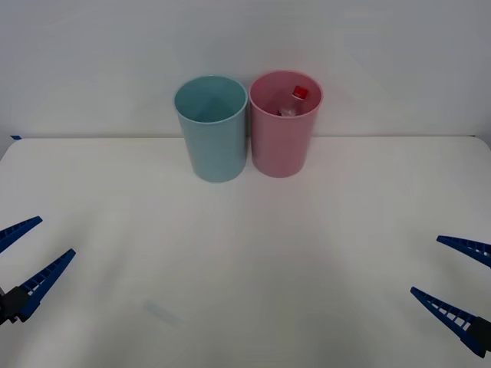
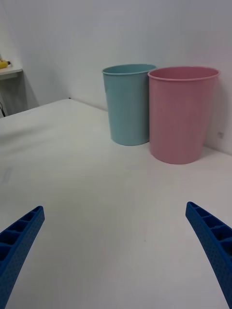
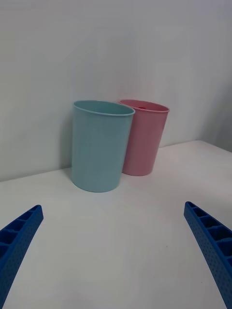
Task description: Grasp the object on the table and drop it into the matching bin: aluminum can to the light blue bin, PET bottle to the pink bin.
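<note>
Both pincers, left [image 1: 23, 268] and right [image 1: 453, 280], hang released at the near tabletop [image 1: 245, 253] edges, bottle [image 1: 295, 101] already upright inside the pink bin [image 1: 282, 146].

The right gripper [image 2: 116, 256] is hovering high over the white table [image 2: 96, 193], its blue ribbed fingers [image 2: 19, 241] spread wide apart. Ahead of it the light blue bin [image 2: 128, 104] and the pink bin [image 2: 181, 113] are standing upright, side by side, close against the wall.

plain white wall [image 1: 383, 46], shelf edge [image 2: 7, 71]
</note>
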Controlling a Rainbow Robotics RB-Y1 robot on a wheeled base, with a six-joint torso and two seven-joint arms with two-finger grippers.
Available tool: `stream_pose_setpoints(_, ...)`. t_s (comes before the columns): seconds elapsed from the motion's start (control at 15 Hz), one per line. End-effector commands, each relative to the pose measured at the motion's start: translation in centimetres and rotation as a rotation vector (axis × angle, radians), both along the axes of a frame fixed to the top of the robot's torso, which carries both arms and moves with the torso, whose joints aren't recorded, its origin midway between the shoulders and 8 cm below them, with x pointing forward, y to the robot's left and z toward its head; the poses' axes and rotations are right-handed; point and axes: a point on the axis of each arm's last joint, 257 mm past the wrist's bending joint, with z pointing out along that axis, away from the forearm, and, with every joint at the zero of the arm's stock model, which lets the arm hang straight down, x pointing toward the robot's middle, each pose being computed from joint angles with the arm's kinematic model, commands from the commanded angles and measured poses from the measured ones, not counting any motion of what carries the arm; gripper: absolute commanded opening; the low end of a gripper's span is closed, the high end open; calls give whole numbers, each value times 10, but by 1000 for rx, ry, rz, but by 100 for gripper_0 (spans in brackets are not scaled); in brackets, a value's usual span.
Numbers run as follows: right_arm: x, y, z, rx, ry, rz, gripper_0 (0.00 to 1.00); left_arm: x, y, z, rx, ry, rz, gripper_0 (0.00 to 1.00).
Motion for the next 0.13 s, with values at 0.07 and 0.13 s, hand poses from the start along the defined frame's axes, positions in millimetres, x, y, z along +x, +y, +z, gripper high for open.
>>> stream_pose_setpoints(0.07,0,0,0,0,0,0,100,0,0,0,0,0,0,100)
stream_pose_setpoints(0.13,0,0,0,0,0,0,100,0,0,0,0,0,0,100)
